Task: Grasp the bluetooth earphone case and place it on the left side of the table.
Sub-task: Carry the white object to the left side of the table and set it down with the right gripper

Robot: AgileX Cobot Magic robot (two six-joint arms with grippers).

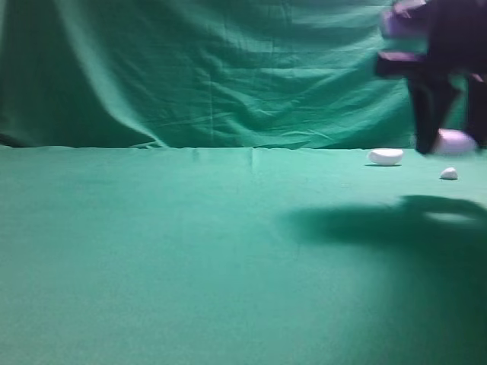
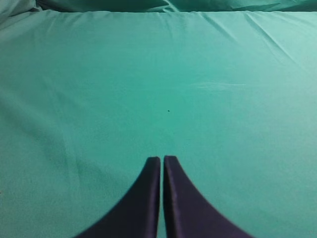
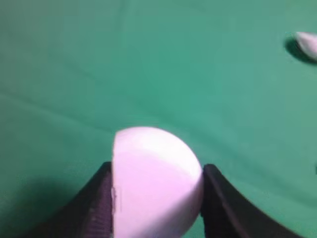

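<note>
A staged robot test set-up, lab-like rather than a home: a desk (image 1: pixel 190 258) draped in plain green cloth fills the view, and a creased green curtain (image 1: pixel 198 68) hangs behind it from 9 to 3 o'clock.

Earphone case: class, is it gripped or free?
Gripped: the earphone case sits squeezed between both fingers of the right end effector.

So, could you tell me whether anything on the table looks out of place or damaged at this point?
Nothing stands out. The bluetooth earphone case sits squarely between the right gripper fingers, with no visible damage. Two smaller white pieces lie apart on the green table, and the left gripper is shut over bare cloth.
</note>
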